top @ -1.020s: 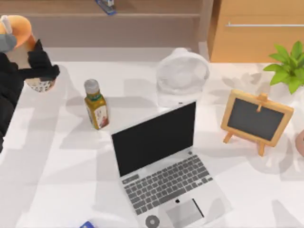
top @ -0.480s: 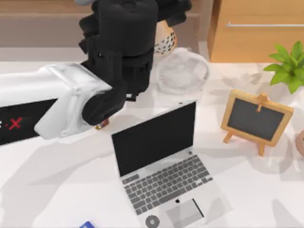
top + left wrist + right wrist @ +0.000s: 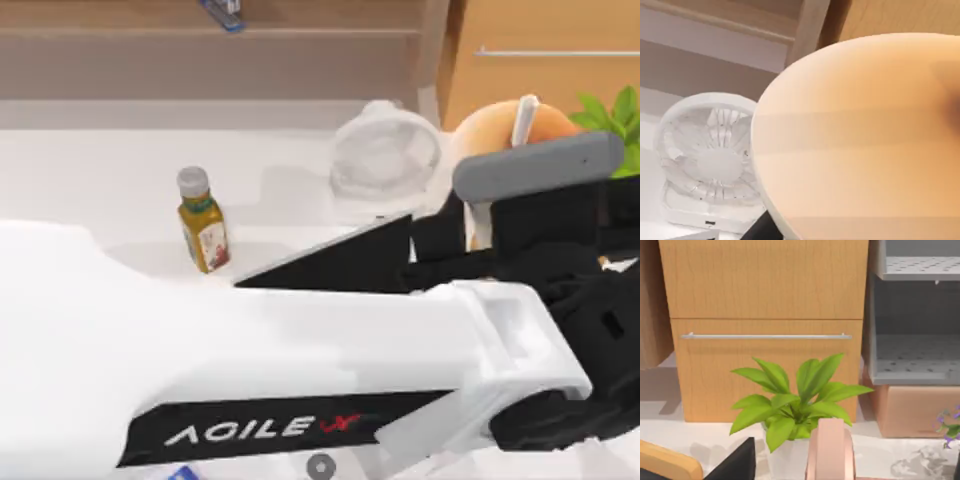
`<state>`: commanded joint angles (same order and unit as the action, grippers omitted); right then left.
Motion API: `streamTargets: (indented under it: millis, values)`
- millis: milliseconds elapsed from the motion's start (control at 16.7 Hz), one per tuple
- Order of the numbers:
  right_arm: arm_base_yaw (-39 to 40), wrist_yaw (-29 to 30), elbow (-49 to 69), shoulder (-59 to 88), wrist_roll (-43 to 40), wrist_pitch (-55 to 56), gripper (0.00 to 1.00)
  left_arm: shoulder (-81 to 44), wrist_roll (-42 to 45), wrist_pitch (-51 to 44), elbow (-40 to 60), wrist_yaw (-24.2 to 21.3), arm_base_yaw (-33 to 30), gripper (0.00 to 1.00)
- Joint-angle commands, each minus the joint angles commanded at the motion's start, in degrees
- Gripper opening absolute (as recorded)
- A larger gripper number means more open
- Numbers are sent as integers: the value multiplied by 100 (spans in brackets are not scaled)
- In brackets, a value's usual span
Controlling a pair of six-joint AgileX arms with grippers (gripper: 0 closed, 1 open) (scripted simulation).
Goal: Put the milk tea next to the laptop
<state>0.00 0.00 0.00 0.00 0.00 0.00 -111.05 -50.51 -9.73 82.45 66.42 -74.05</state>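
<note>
Orange-tan domed milk tea point(image 3: 503, 128), white straw, apparently clamped in left gripper point(image 3: 480, 235), above laptop point(image 3: 345, 262).

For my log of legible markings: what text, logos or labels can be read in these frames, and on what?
"AGILE X", white letters with a red X, on the black band of the left arm.
Label on the yellow bottle: too small to read.
Round mark on the laptop: unreadable.

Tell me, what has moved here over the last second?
The left arm's tool carried the milk tea from the table's far left across to the right, past the laptop. The yellow bottle and fan stayed put.
</note>
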Motion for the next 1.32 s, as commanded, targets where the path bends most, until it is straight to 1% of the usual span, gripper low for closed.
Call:
streamTargets:
  millis: [180, 300, 420, 660, 720, 1320]
  values:
    - [0, 0, 0, 0, 0, 0, 100, -818, -574, -912, 402, 528, -648, 0]
    - [0, 0, 0, 0, 0, 0, 100, -1203, -826, -1290, 553, 718, -905, 0]
    - [0, 0, 0, 0, 0, 0, 100, -1368, -936, -1448, 613, 789, -1011, 0]
    - [0, 0, 0, 0, 0, 0, 100, -1368, -936, -1448, 613, 789, -1011, 0]
    - [0, 0, 0, 0, 0, 0, 100, -1203, -934, -1207, 648, 855, -919, 0]
    - [0, 0, 0, 0, 0, 0, 100, -1337, -933, -1012, 607, 904, -978, 0]
